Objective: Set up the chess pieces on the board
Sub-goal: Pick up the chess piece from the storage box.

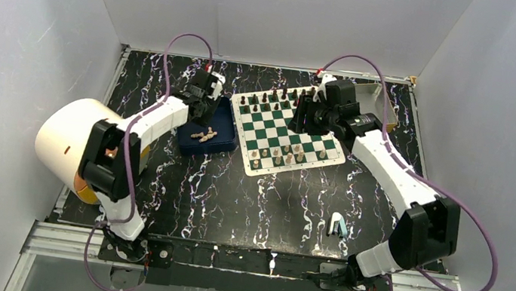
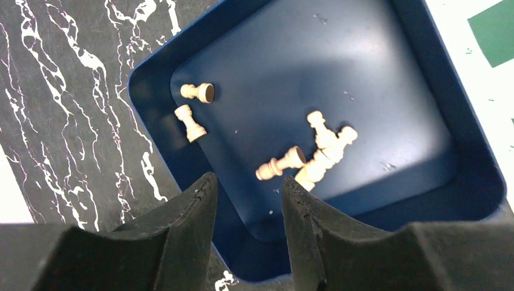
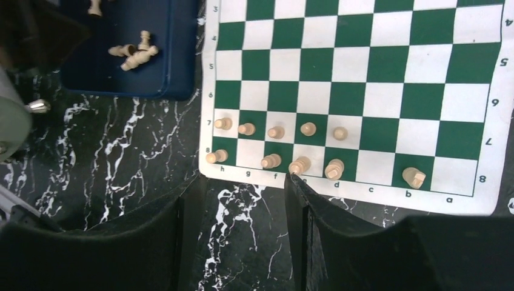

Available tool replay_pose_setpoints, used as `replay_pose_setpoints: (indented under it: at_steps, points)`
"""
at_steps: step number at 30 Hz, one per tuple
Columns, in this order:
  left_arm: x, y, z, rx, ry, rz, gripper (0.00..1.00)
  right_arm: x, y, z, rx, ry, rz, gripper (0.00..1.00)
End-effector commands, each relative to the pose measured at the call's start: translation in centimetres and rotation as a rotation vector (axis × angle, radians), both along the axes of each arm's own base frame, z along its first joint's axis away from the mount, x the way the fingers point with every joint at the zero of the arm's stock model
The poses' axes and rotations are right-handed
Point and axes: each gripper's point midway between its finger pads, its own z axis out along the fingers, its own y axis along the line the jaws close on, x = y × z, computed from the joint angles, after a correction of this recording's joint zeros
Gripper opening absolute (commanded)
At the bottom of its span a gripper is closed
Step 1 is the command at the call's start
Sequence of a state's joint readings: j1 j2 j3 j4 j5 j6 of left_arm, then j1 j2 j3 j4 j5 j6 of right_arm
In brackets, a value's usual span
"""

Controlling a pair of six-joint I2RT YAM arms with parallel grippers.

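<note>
The green-and-white board (image 1: 314, 142) lies at the back middle of the table and also shows in the right wrist view (image 3: 357, 97). Several cream pieces (image 3: 276, 132) stand on its two near rows. Several more cream pieces (image 2: 321, 151) lie on their sides in the blue tray (image 2: 467, 139), which sits left of the board in the top view (image 1: 224, 122). My left gripper (image 2: 248, 179) is open and empty above the tray's corner. My right gripper (image 3: 242, 180) is open and empty, hovering above the board's middle part.
Dark pieces (image 1: 269, 101) stand along the board's far rows. A yellow-rimmed tin (image 1: 383, 102) sits at the back right. A large cream cylinder (image 1: 69, 138) lies at the left edge. A small pale-blue object (image 1: 337, 225) lies near the right arm's base. Grey walls enclose the table.
</note>
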State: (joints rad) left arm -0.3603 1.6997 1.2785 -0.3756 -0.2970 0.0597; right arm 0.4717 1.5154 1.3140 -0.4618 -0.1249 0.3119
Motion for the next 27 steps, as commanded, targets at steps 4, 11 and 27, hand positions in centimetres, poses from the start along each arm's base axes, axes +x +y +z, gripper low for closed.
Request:
replay_pose_setpoints:
  at_steps: [4, 11, 27]
  points:
    - [3.3, 1.5, -0.1, 0.071, -0.021, 0.024, 0.37, -0.9, 0.2, 5.3, 0.12, -0.182, 0.022, 0.59]
    - [4.9, 2.7, -1.9, 0.112, -0.001, 0.051, 0.3, -1.8, 0.2, 7.1, 0.17, -0.246, 0.037, 0.58]
    - [5.7, 4.4, -4.5, 0.117, 0.056, 0.069, 0.27, -2.0, -0.1, 7.2, 0.167, -0.253, 0.03, 0.59]
